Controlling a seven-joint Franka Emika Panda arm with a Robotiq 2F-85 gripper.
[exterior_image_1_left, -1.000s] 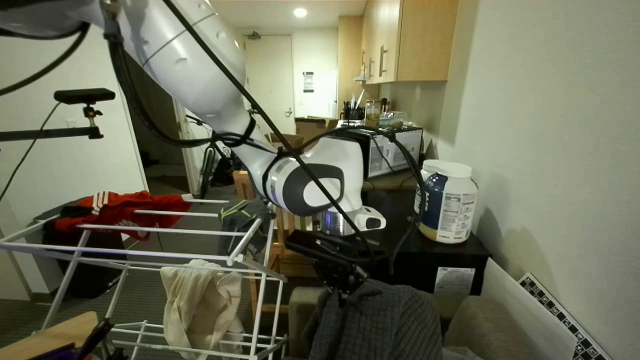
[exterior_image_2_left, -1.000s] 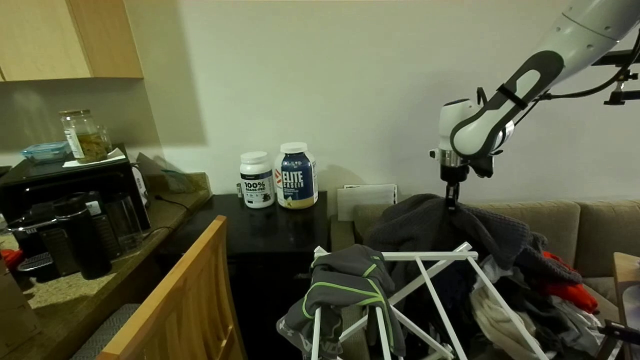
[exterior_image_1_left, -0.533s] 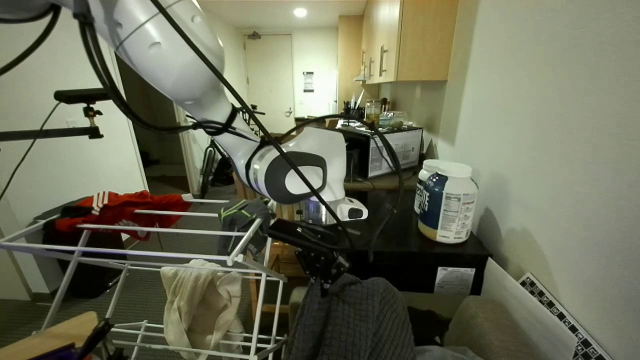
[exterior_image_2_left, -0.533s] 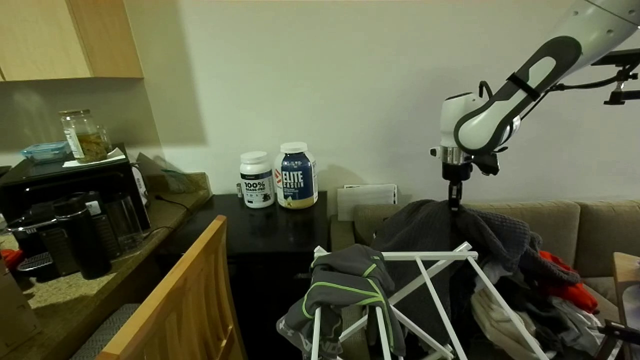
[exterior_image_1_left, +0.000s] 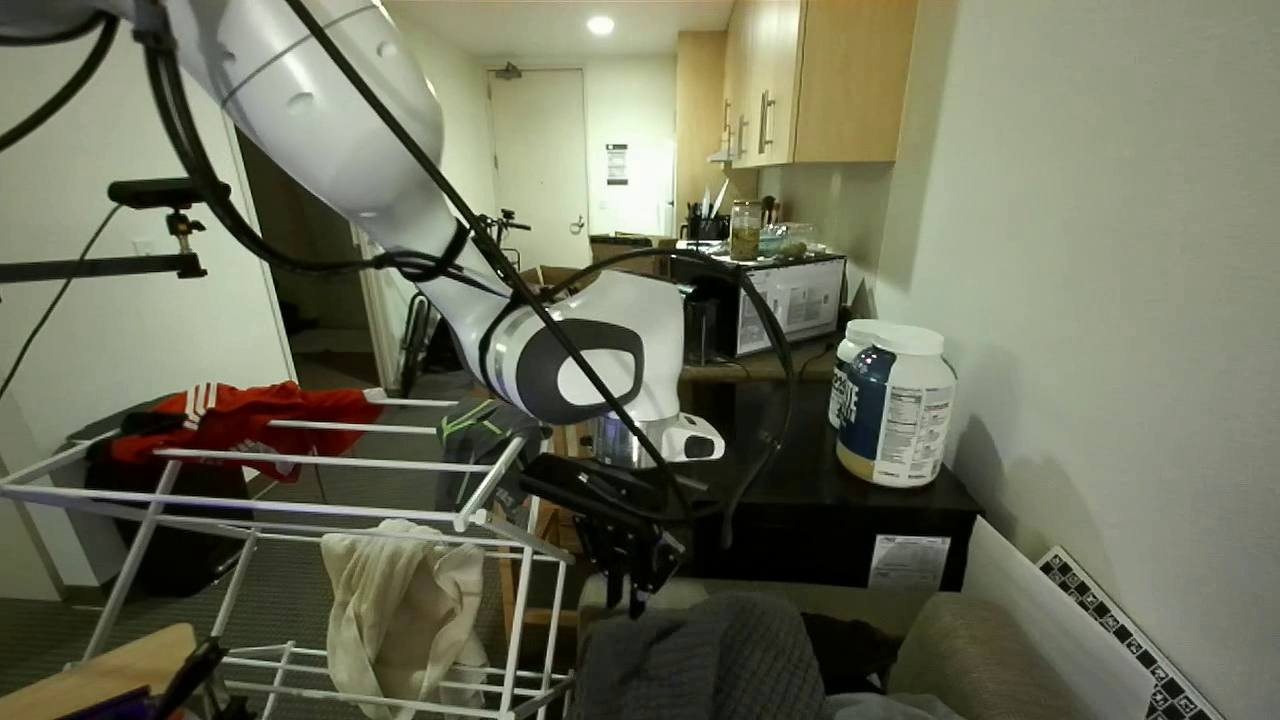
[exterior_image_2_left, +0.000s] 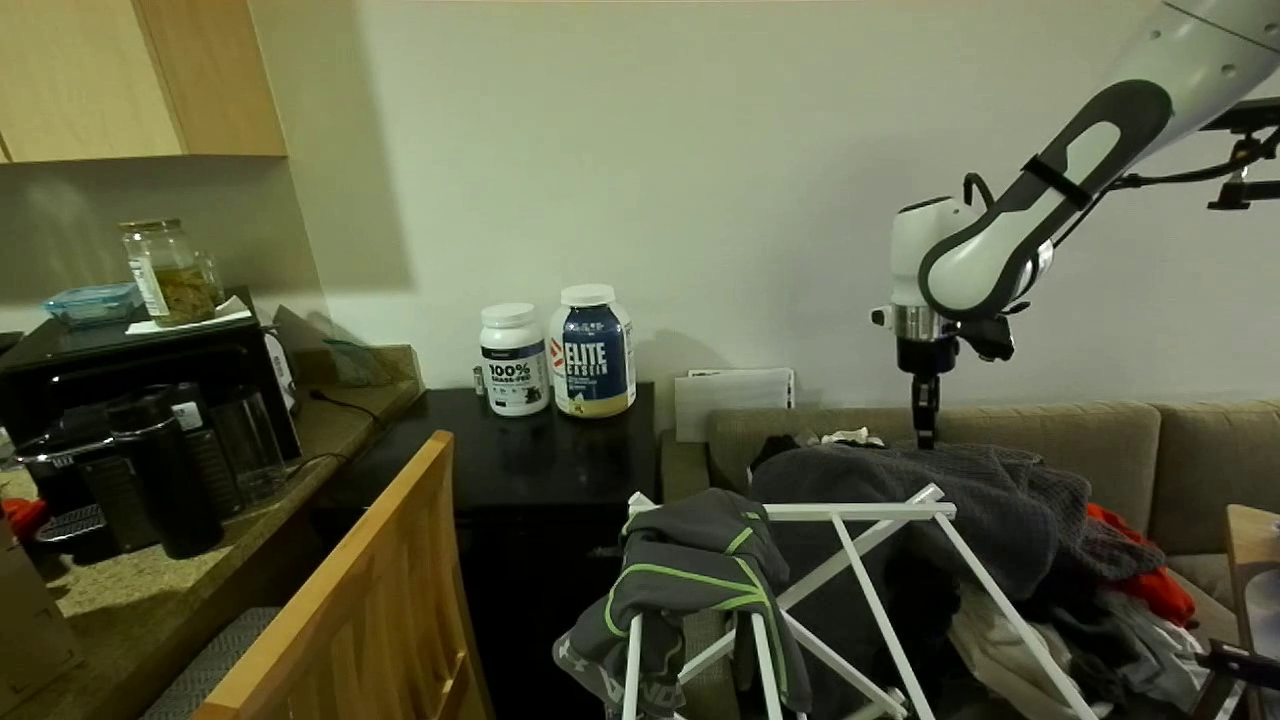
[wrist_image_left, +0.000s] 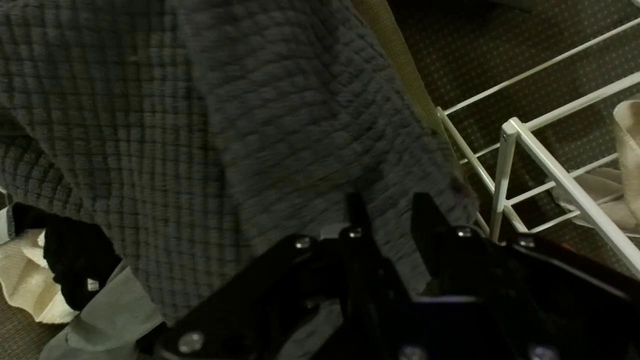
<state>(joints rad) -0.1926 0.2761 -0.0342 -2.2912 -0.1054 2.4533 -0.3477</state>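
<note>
The tool (wrist_image_left: 389, 202), jaws parted, hangs apparently just above the gray cloth (wrist_image_left: 300, 125).

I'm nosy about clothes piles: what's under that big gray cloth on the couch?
Red fabric, cream fabric and black fabric poke out along the edges of the gray cloth, with the couch below. Whatever lies under its middle is covered.

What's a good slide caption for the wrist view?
Open gripper over a rumpled dark gray textured cloth, with part of a white drying rack at right.
</note>
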